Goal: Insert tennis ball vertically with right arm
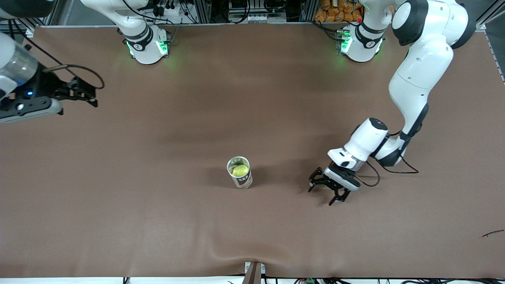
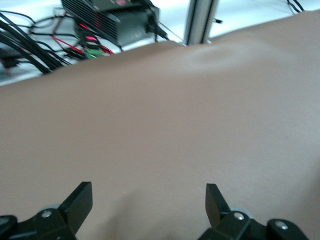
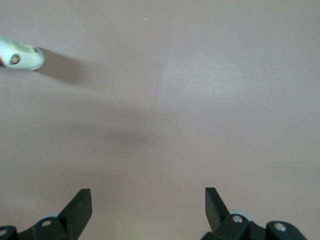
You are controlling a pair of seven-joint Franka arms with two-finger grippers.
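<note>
An open can (image 1: 244, 181) stands upright in the middle of the brown table. Inside it, just below the rim, sits a yellow-green tennis ball (image 1: 240, 170). My right gripper (image 1: 94, 96) hangs open and empty over the table's right-arm end, well away from the can. In the right wrist view the gripper (image 3: 148, 197) shows bare table between its fingers, and a small pale object, probably the can (image 3: 20, 57), lies at the picture's edge. My left gripper (image 1: 321, 195) is open and empty, low over the table beside the can toward the left arm's end. The left wrist view (image 2: 149, 192) shows only table between its fingers.
A metal post (image 2: 200, 22), a black box (image 2: 115, 20) and cables sit just off the table edge nearest the front camera. A small dark scrap (image 1: 493, 232) lies at the left arm's end. A slight ridge in the table cover (image 1: 236, 248) runs near that edge.
</note>
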